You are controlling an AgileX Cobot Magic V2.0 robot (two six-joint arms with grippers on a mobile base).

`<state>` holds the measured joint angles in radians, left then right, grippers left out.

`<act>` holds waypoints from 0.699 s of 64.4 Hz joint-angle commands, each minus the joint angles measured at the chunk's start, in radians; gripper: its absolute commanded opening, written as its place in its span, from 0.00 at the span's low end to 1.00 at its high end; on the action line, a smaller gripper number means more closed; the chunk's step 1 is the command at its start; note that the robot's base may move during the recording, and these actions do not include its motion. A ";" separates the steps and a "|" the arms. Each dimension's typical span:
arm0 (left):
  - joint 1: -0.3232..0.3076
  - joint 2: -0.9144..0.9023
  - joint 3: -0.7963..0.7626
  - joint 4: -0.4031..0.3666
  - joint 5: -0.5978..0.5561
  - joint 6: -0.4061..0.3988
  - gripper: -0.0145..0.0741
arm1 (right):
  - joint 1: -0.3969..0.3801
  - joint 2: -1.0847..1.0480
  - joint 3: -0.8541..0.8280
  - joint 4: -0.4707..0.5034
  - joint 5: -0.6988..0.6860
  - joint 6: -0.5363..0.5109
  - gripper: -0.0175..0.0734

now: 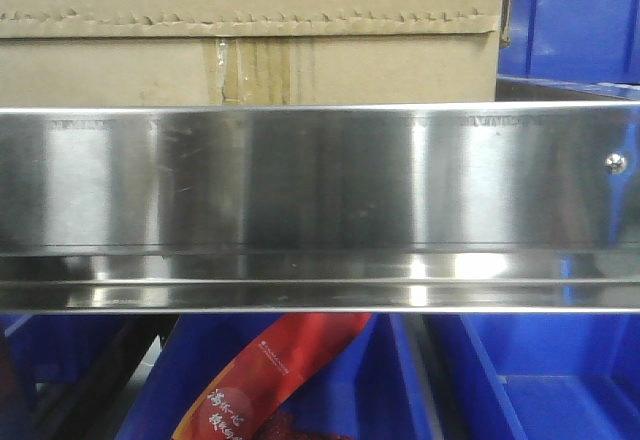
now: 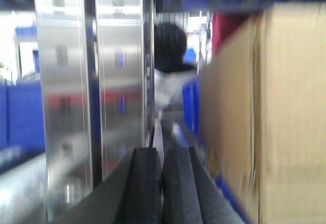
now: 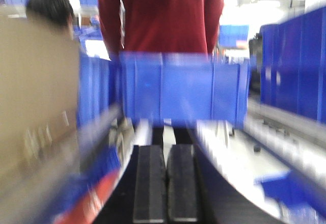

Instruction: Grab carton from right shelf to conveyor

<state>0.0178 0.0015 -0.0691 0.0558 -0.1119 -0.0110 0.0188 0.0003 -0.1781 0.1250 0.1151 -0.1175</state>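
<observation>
Carton [image 1: 250, 20] sits on the right shelf [image 1: 300, 190], long axis along the shelf front, flanked by both arms: rightward of the left end effector [image 2: 163, 183], leftward of the right end effector [image 3: 166, 183]. Both appear closed and empty; neither looks clearly nearer.

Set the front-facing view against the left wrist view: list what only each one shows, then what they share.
Only the front-facing view: the taped seam and serrated flap edge on the carton, the small screw in the steel rail, and a red packet in a blue bin below. Only the left wrist view: the left gripper, shut and empty, and a blurred dark-haired person behind. Both: the carton, the right shelf's shiny steel, and blue bins.
</observation>
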 commanded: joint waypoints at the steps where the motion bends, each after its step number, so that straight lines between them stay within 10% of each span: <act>1: 0.000 -0.002 -0.108 0.001 0.030 0.004 0.18 | -0.004 0.007 -0.136 0.003 0.111 -0.004 0.11; 15: 0.000 0.169 -0.447 0.017 0.372 0.004 0.33 | -0.004 0.140 -0.346 0.033 0.177 -0.004 0.39; 29: -0.007 0.361 -0.623 0.014 0.416 0.004 0.65 | -0.004 0.262 -0.399 0.038 0.173 -0.004 0.78; 45: -0.224 0.493 -0.738 0.012 0.473 0.078 0.70 | 0.008 0.372 -0.499 0.051 0.236 -0.004 0.81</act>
<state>-0.1196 0.4461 -0.7528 0.0707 0.3475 0.0154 0.0188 0.3330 -0.6221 0.1670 0.3320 -0.1175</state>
